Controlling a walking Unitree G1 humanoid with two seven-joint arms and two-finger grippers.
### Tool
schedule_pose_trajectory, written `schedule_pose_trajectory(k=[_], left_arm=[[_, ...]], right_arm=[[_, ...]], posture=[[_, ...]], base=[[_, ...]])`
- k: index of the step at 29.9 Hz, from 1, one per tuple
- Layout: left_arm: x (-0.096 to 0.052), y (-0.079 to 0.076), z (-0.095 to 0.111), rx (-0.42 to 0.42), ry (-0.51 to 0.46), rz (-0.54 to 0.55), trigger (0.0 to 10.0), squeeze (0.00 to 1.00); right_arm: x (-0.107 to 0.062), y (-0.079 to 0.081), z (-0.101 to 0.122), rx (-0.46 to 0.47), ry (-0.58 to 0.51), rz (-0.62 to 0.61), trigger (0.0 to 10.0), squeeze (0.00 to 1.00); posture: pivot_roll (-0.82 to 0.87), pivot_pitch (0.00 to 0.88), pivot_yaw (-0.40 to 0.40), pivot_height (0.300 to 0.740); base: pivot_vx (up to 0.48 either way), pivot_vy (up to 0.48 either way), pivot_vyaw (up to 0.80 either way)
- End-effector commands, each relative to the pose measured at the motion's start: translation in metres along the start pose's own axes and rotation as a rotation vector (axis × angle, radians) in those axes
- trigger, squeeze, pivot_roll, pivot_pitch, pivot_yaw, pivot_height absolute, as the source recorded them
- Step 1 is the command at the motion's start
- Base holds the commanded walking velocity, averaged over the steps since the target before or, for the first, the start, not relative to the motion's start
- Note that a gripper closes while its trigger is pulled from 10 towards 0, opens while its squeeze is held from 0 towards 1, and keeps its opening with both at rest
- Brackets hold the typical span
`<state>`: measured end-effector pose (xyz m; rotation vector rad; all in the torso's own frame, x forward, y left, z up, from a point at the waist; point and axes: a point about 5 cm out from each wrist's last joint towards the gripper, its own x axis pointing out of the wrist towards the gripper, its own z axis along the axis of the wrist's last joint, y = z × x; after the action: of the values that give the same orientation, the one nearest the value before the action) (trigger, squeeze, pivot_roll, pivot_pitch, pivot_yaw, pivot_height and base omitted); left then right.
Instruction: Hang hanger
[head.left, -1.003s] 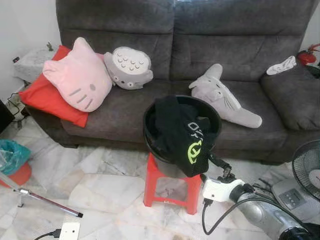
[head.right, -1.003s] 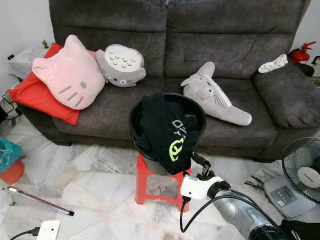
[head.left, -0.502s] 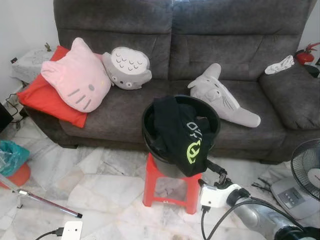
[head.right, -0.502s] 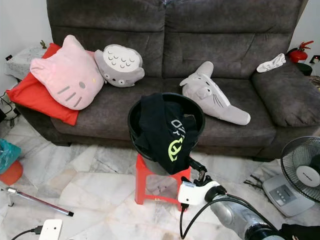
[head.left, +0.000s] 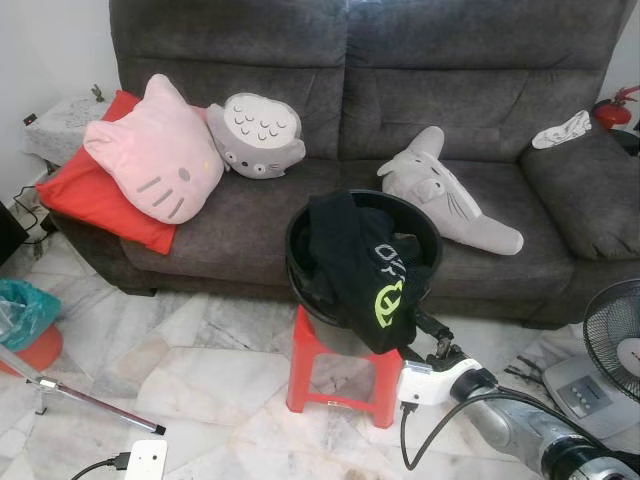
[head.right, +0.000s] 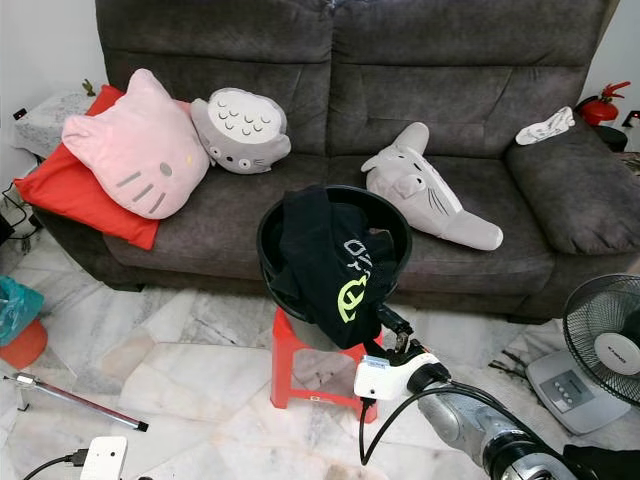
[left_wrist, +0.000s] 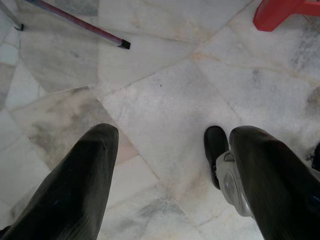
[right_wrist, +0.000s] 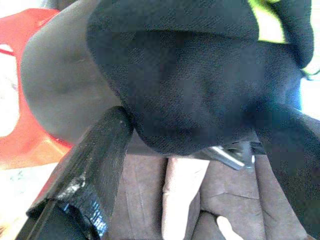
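Reaching under the draped black garment (head.left: 362, 272), low centre of frame

Right gripper (head.left: 432, 334) spreads wide beneath the hem hanging from the black basin (head.left: 300, 262) on the red stool (head.left: 305, 366). No hanger is discernible, so hanging looks unstarted. Marble floor (head.left: 200, 350) lies open left; fan (head.left: 612, 335) crowds right. Left gripper (left_wrist: 165, 165), also spread, hangs idle.
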<state>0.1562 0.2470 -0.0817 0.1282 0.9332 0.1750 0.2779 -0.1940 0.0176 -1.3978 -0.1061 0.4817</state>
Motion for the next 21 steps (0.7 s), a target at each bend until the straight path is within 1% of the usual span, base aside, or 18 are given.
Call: schedule_pose_trajectory(k=[1, 2, 13, 16, 21], left_arm=[[-0.001, 0.002, -0.003, -0.001, 0.014, 0.012, 10.0, 0.0], [-0.001, 0.002, -0.003, -0.001, 0.014, 0.012, 10.0, 0.0], [-0.001, 0.006, -0.003, 0.002, 0.015, 0.018, 10.0, 0.0], [-0.001, 0.007, -0.004, 0.0, 0.012, 0.022, 10.0, 0.0], [-0.001, 0.006, -0.004, 0.001, 0.01, 0.021, 10.0, 0.0]], right_arm=[[0.003, -0.004, 0.002, -0.005, -0.024, -0.028, 3.0, 0.0], [0.003, -0.006, 0.003, -0.001, -0.028, -0.042, 0.0, 0.0], [0.002, -0.008, 0.002, 0.013, -0.035, -0.076, 0.0, 0.0], [0.003, -0.014, 0.003, 0.03, -0.049, -0.112, 0.0, 0.0], [0.005, -0.021, 0.002, 0.023, -0.054, -0.14, 0.0, 0.0]], posture=[[-0.14, 0.0, 0.013, 0.74], [-0.14, 0.0, 0.014, 0.74], [-0.15, 0.0, 0.016, 0.74], [-0.14, 0.0, 0.013, 0.74], [-0.14, 0.0, 0.014, 0.74]], base=[[0.0, 0.0, 0.0], [0.0, 0.0, 0.0], [0.0, 0.0, 0.0], [0.0, 0.0, 0.0], [0.0, 0.0, 0.0]])
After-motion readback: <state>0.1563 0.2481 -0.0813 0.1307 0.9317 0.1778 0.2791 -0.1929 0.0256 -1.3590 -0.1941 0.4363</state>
